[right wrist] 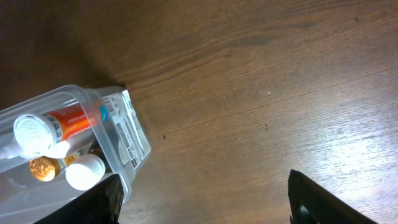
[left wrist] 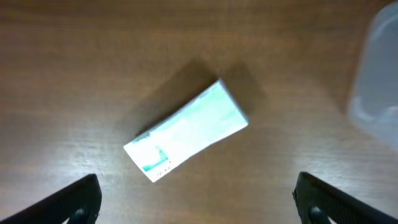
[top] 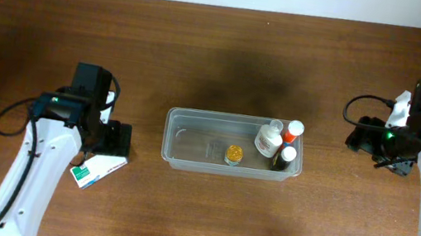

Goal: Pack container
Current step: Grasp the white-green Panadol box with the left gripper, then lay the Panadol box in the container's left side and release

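The clear plastic container (top: 191, 138) sits mid-table and holds a white bottle (top: 267, 139), an orange bottle with a white cap (top: 293, 131), a small white-capped bottle (top: 288, 155) and a gold-lidded jar (top: 233, 154). It also shows in the right wrist view (right wrist: 124, 134) and at the edge of the left wrist view (left wrist: 376, 74). A white and green box (top: 95, 172) lies flat on the table left of the container, and is seen in the left wrist view (left wrist: 186, 130). My left gripper (left wrist: 196, 202) is open above it and empty. My right gripper (right wrist: 202, 202) is open and empty, right of the container.
The wooden table (top: 219, 61) ends at a pale wall along the far edge. Black cables hang by both arms.
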{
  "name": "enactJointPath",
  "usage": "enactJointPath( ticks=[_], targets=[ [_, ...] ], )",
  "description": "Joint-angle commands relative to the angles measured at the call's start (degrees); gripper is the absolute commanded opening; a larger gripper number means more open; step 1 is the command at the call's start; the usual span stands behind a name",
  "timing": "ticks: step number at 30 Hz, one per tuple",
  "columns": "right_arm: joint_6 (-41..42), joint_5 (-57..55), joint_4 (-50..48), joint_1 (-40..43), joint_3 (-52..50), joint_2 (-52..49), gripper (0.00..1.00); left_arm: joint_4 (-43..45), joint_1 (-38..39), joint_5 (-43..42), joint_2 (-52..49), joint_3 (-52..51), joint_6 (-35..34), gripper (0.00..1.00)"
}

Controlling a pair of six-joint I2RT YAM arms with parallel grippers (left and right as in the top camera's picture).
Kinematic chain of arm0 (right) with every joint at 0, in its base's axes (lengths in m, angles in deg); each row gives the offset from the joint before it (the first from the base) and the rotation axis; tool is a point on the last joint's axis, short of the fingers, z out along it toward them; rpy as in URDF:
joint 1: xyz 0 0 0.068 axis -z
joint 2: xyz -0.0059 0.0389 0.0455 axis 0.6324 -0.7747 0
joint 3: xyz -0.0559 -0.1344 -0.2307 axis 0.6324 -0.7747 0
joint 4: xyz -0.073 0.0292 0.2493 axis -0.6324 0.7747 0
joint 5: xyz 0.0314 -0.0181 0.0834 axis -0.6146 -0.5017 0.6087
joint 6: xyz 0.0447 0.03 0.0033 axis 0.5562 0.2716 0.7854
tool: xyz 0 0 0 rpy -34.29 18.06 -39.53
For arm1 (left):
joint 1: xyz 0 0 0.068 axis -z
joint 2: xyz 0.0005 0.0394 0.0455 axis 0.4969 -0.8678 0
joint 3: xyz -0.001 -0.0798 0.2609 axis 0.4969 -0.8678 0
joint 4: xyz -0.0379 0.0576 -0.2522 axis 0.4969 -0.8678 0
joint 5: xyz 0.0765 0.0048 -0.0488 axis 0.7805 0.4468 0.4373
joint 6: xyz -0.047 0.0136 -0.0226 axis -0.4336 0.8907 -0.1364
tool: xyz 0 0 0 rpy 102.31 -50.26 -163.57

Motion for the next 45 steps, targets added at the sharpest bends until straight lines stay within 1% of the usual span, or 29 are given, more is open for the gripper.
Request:
enactJointPath(
  ticks=[1,4,7,12,16,21,23,25,26,28,30,31,33,36,38,41,45],
  targets=[
    [-0.24,0.59,-0.02,-0.35,-0.33,0.22,0.76,4.07,-0.31,-1.22,-2.49,-4.76,2.08,0.99],
    [-0.24,0.57,0.0,-0.35,-0.33,0.22,0.76,7.34,-0.31,-1.18,-6.54,-6.49,2.1,0.99],
    [-0.26,0.57,0.0,-0.35,-0.33,0.22,0.76,10.27,-0.31,-1.03,-13.84,-6.51,2.1,0.99],
    [-0.26,0.57,0.0,-0.35,-0.33,0.22,0.76,12.37,-0.31,-0.87,-21.38,-6.51,2.1,0.99],
    [-0.26,0.55,-0.04,-0.35,-0.33,0.22,0.76,11.5,-0.31,-0.59,-24.24,-6.54,2.08,0.99],
    [-0.26,0.55,-0.2,-0.35,-0.33,0.22,0.76,10.6,-0.31,-0.59,-24.61,-6.54,2.08,0.99],
    [-0.26,0.55,-0.2,-0.35,-0.33,0.22,0.76,10.4,-0.42,-0.59,-24.61,-6.54,2.08,0.95],
    [-0.26,0.55,-0.2,-0.35,-0.33,0.22,0.76,10.19,-0.42,-0.61,-24.61,-6.54,2.05,0.83],
    [-0.26,0.55,-0.2,-0.35,-0.35,0.22,0.76,10.12,-0.42,-0.61,-24.61,-6.54,2.05,0.75],
    [-0.26,0.55,-0.22,-0.35,-0.35,0.22,0.77,9.7,-0.42,-0.59,-24.61,-6.54,2.08,0.63],
    [-0.26,0.55,-0.2,-0.35,-0.35,0.22,0.76,9.7,-0.39,-0.61,-24.61,-6.54,2.08,0.56],
    [-0.26,0.55,-0.2,-0.35,-0.35,0.22,0.77,9.7,-0.39,-0.61,-24.59,-6.54,2.05,0.49],
    [-0.26,0.52,-0.2,-0.35,-0.35,0.22,0.77,9.75,-0.39,-0.61,-24.59,-6.51,2.05,0.45],
    [-0.26,0.55,-0.2,-0.35,-0.35,0.22,0.77,9.11,-0.39,-0.63,-24.52,-5.4,2.05,0.31],
    [-0.26,0.52,-0.2,-0.35,-0.35,0.22,0.77,7.19,-0.13,-0.87,-24.04,-2.93,1.84,0.27],
    [-0.26,0.52,-0.17,-0.35,-0.35,0.22,0.76,4.61,1.22,-1.77,-21.88,1.77,1.86,0.27],
    [-0.26,0.52,-0.2,-0.35,-0.35,0.22,0.77,3.13,6.25,-3.5,-15.1,9.86,1.9,0.27]
  ],
)
